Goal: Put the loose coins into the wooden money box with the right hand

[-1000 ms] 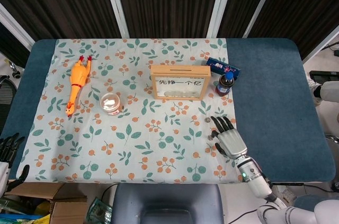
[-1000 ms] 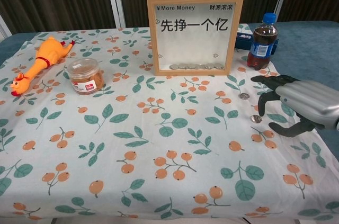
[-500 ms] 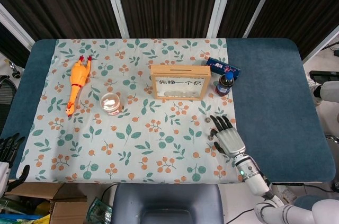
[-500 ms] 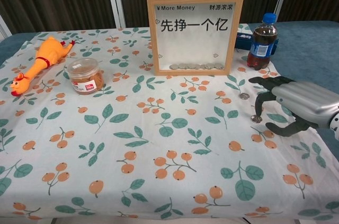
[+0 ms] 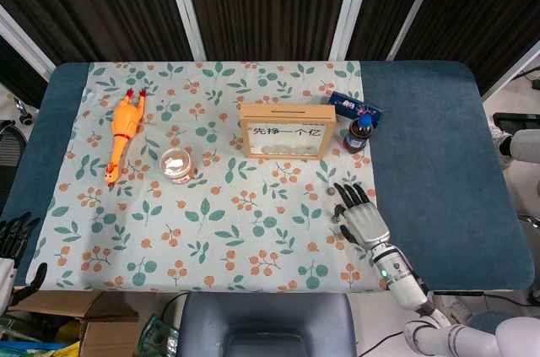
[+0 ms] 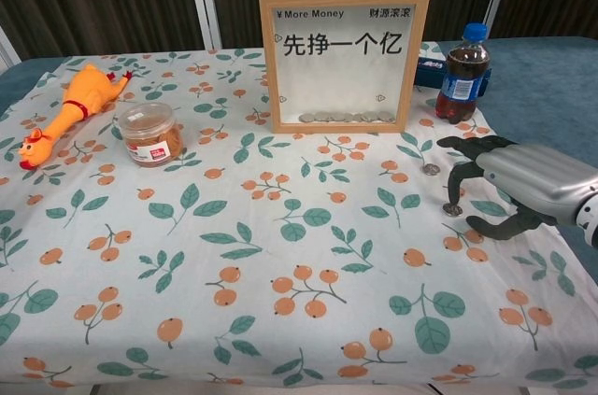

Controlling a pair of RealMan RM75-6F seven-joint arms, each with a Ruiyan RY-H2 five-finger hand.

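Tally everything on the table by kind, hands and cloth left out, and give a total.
Loose coins: 2
Wooden money box: 1
Cola bottle: 1
Blue packet: 1
Snack jar: 1
Rubber chicken: 1
Total: 7

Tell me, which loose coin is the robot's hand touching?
The nearer coin, right under the right hand; a fingertip seems to rest on it. The other coin lies free, closer to the bottle.
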